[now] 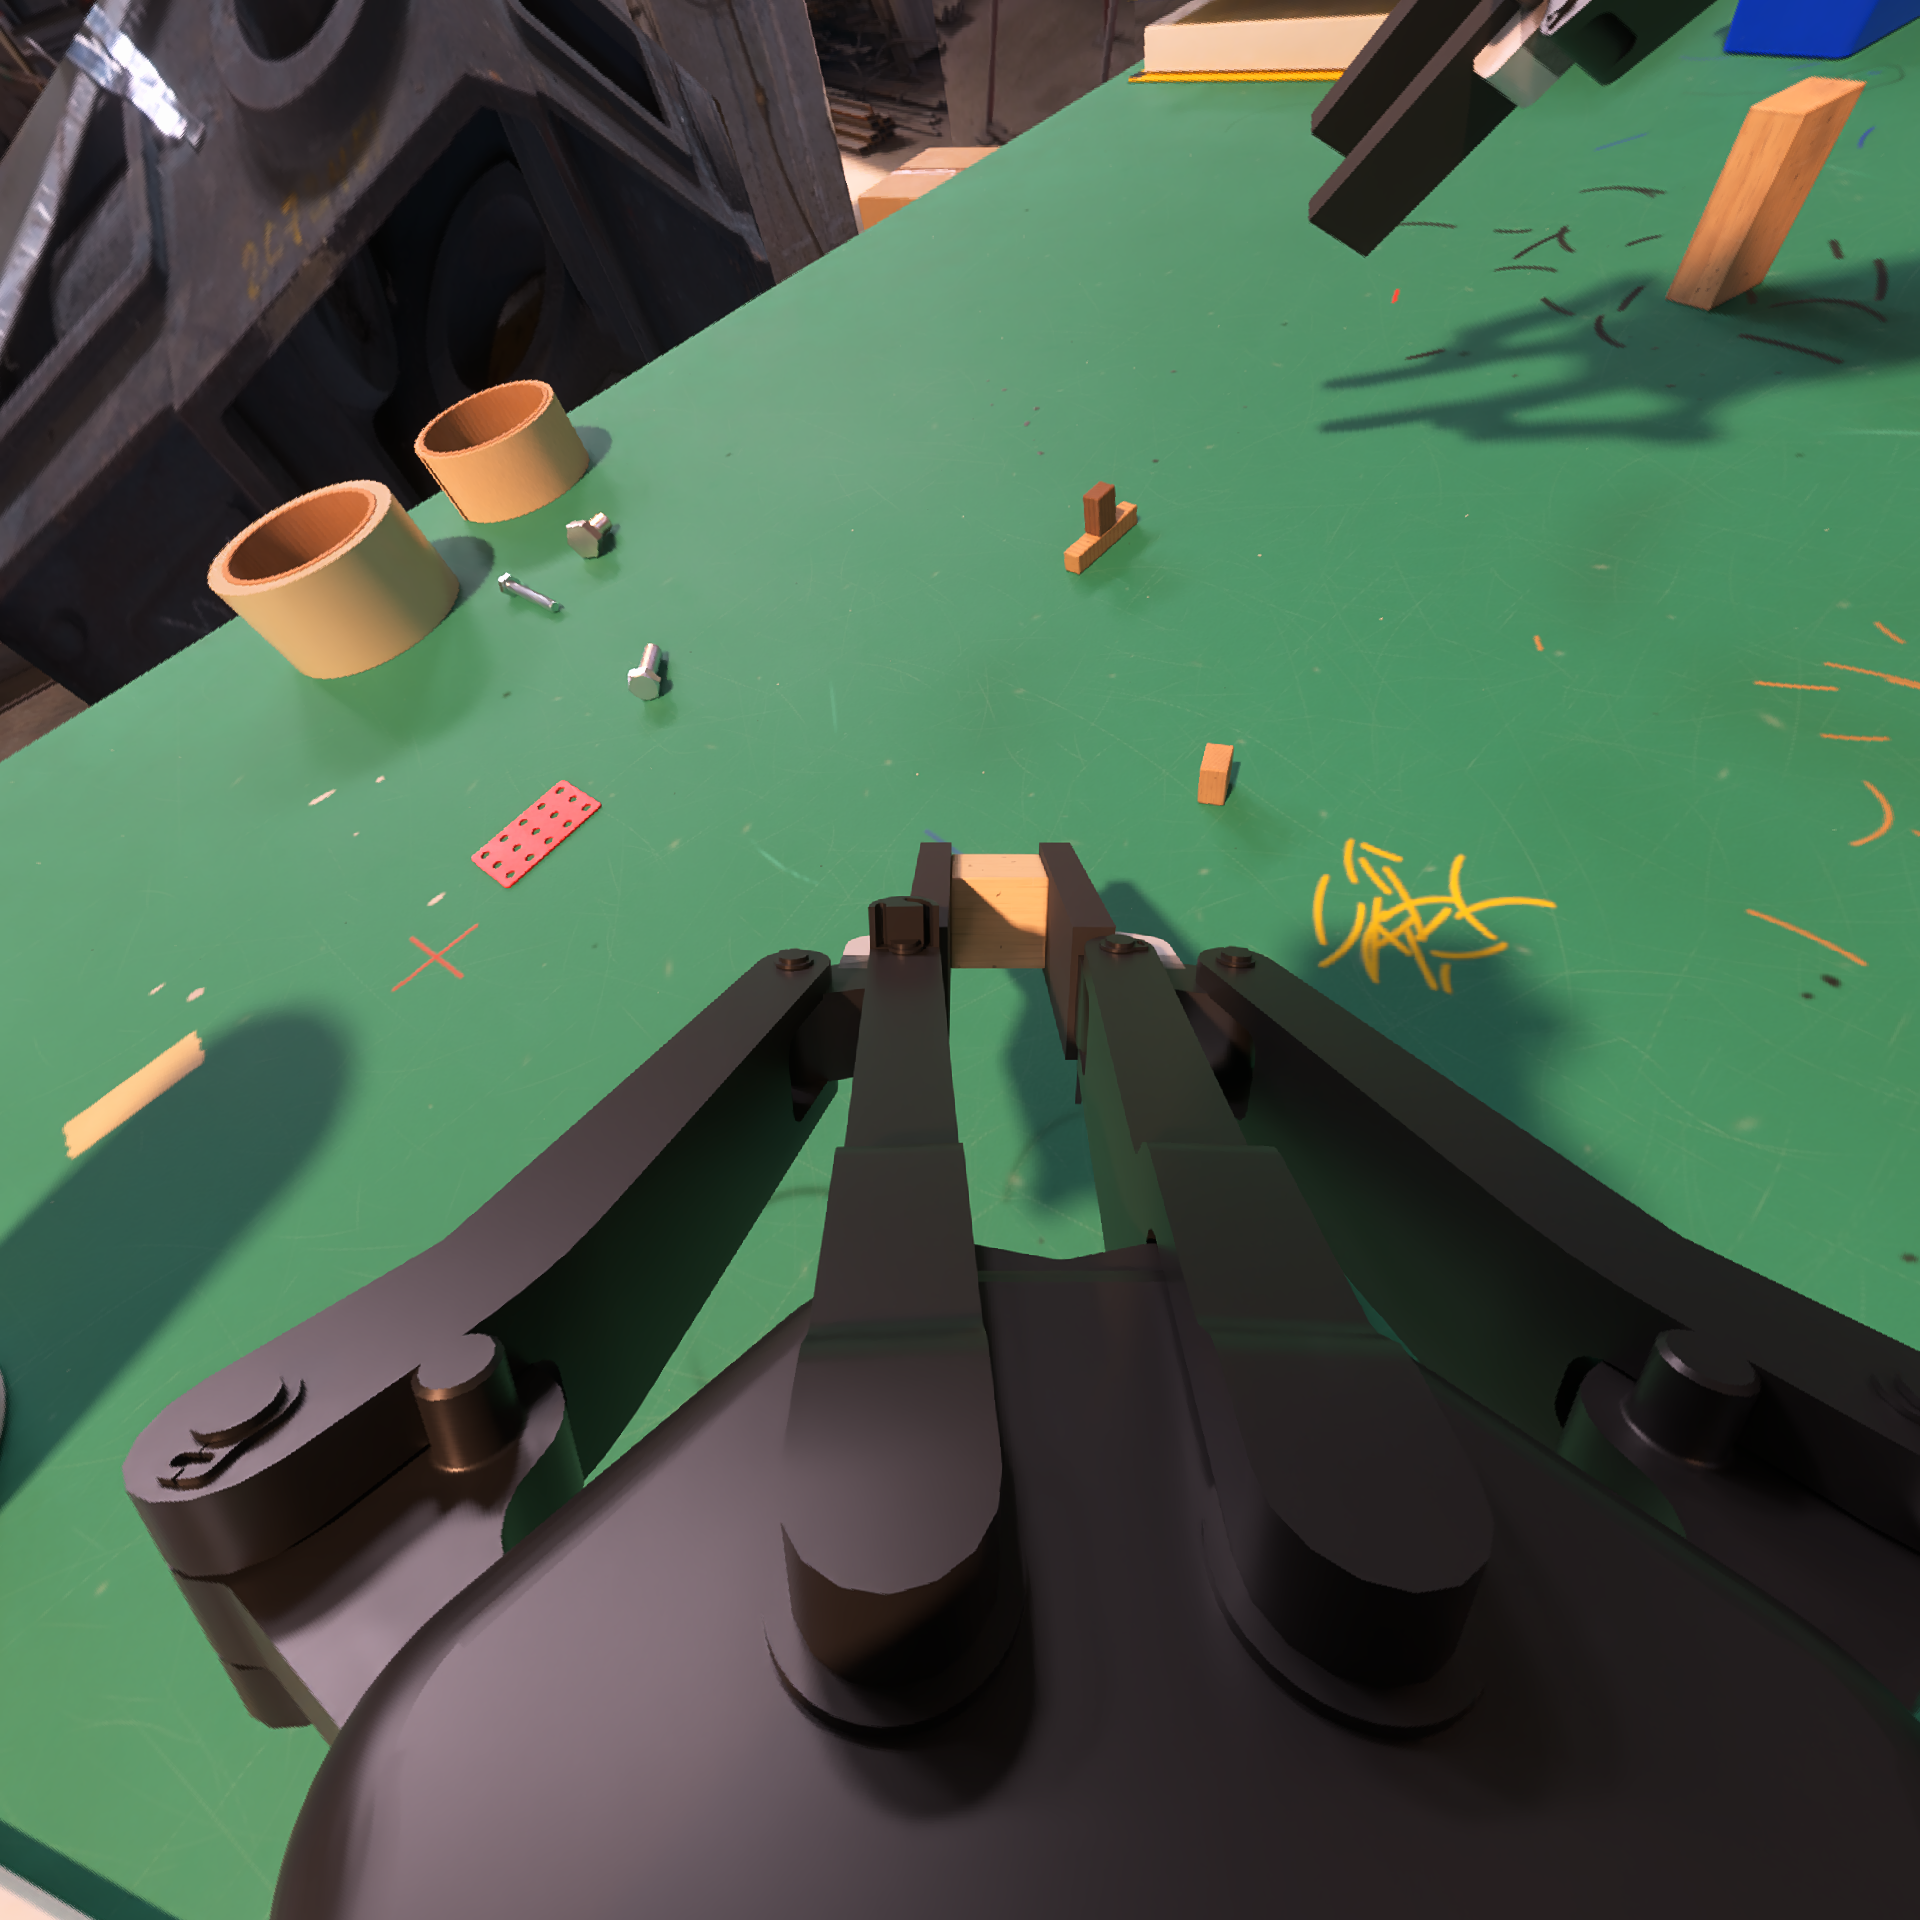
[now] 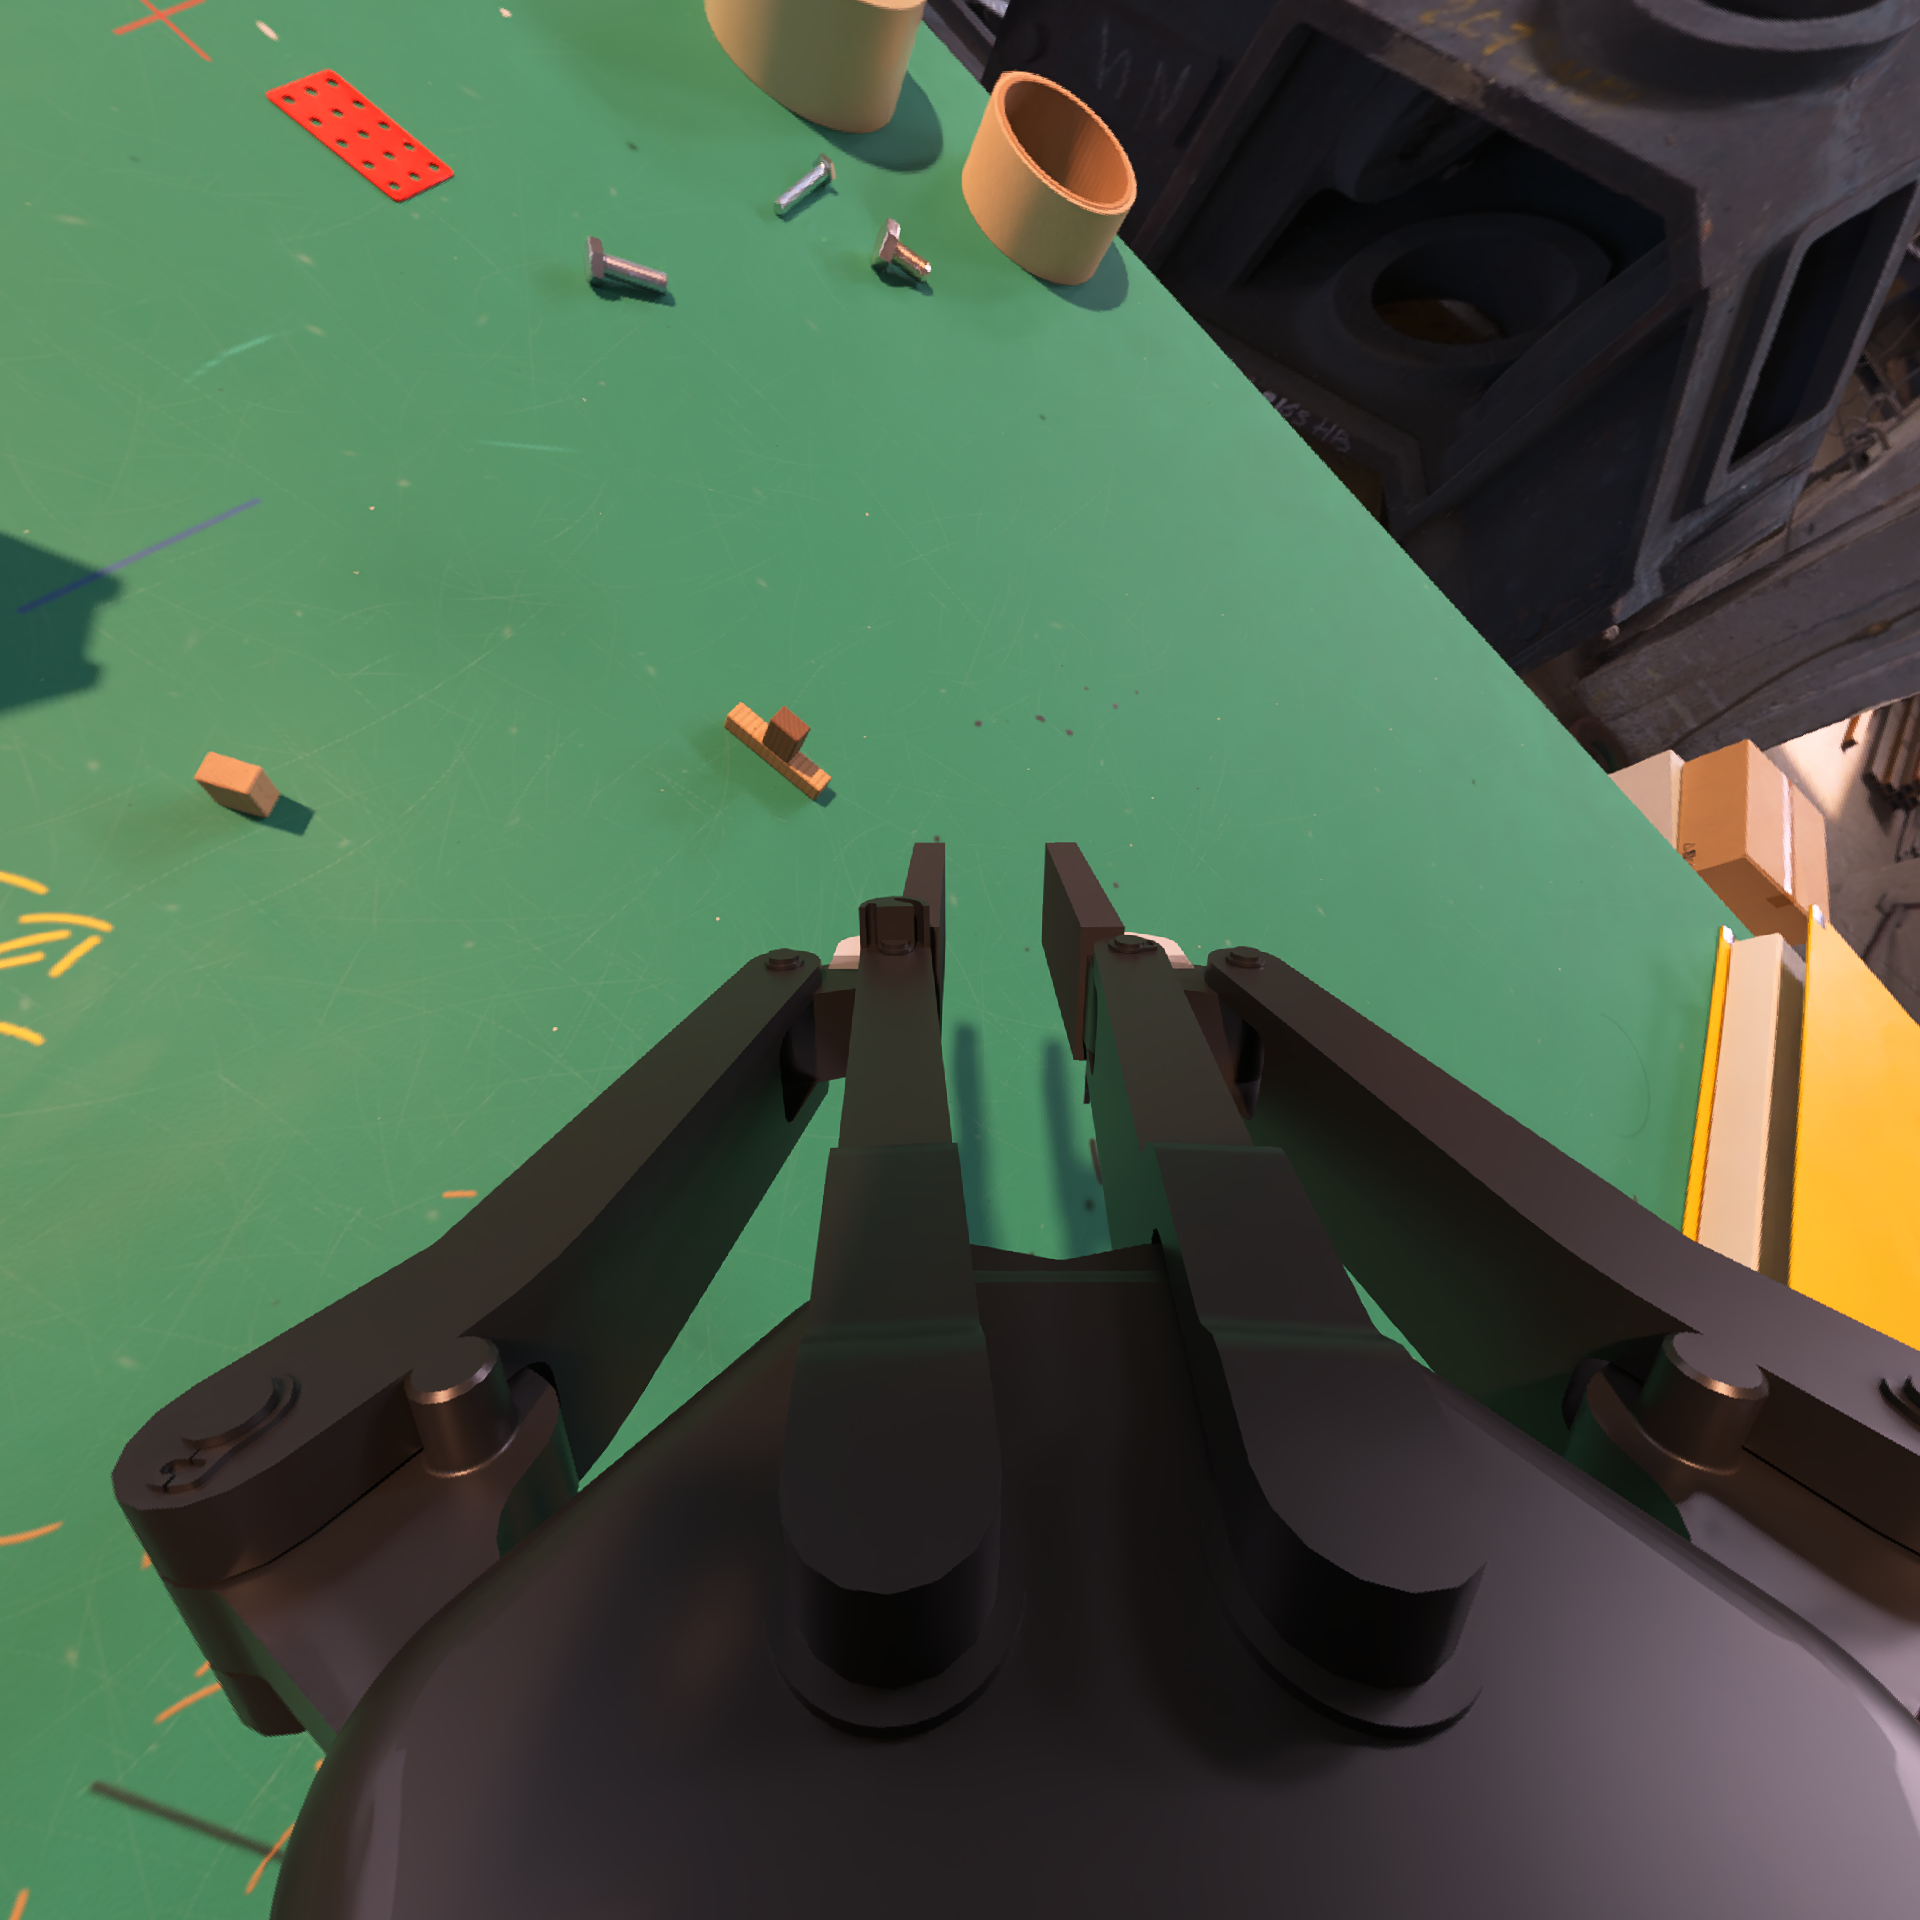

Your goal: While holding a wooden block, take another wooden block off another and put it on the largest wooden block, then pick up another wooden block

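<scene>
Wood sits clamped in the left gripper point(image 1: 997, 883): a pale wooden cube point(image 1: 995, 910) is pinched between its two dark fingers, held above the green table point(image 1: 935, 675). Ahead of the fingertips and a little right lies a small loose block point(image 1: 1214, 774). Farther ahead, a dark brown block point(image 1: 1098, 507) stands on a flat tan bar point(image 1: 1099, 540). Far ahead to the right, the largest block point(image 1: 1766, 192), a tall plank, stands upright, with the right gripper point(image 1: 1351, 177) hovering just left of it. To the left ahead are two cardboard rings point(image 1: 332, 577), three bolts point(image 1: 644, 670) and a red perforated plate point(image 1: 535, 833).

From the right wrist, the right gripper point(image 2: 994, 862) has its fingers parted with nothing but table point(image 2: 1143, 623) between them; it is released. Just ahead and slightly left, the dark brown block point(image 2: 787, 730) rests on the tan bar point(image 2: 800, 769). Well left of the fingers lies the small loose block point(image 2: 237, 781). Far ahead are the bolts point(image 2: 623, 270), two cardboard rings point(image 2: 1044, 177) and the red plate point(image 2: 358, 133).
</scene>
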You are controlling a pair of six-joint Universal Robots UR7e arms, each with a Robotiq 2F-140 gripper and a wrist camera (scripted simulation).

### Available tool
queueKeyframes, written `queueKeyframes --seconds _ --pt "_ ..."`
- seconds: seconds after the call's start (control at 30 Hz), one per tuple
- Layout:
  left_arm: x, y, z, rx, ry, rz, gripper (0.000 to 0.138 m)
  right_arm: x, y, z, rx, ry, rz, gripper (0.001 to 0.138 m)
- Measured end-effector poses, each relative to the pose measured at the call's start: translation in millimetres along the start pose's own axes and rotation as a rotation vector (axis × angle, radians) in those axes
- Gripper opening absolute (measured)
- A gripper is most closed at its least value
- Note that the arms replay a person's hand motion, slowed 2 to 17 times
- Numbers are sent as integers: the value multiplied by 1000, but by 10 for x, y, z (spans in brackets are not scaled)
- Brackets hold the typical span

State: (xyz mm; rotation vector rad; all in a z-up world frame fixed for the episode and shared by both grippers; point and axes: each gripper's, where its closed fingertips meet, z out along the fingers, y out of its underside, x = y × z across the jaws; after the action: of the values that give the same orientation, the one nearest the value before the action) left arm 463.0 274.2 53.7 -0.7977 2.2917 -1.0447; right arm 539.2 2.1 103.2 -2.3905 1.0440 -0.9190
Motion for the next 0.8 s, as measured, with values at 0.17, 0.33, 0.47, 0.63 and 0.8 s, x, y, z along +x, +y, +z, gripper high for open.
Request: queueKeyframes --seconds 0.17,0.33,0.47,0.63,0.8 --pt "-1 6 6 -3 5 -6 22 -119 35 -50 11 -40 -22 26" --pt "-2 13 15 -8 10 -10 22 -204 58 -78 26 -80 -17 25" --pt "1 17 22 -10 14 -12 22 -241 67 -74 34 -109 -7 25" --pt "3 12 29 -11 16 -11 22 -268 86 -41 27 -143 10 25" --pt "5 8 36 -12 17 -8 22 -262 88 6 23 -161 30 25"
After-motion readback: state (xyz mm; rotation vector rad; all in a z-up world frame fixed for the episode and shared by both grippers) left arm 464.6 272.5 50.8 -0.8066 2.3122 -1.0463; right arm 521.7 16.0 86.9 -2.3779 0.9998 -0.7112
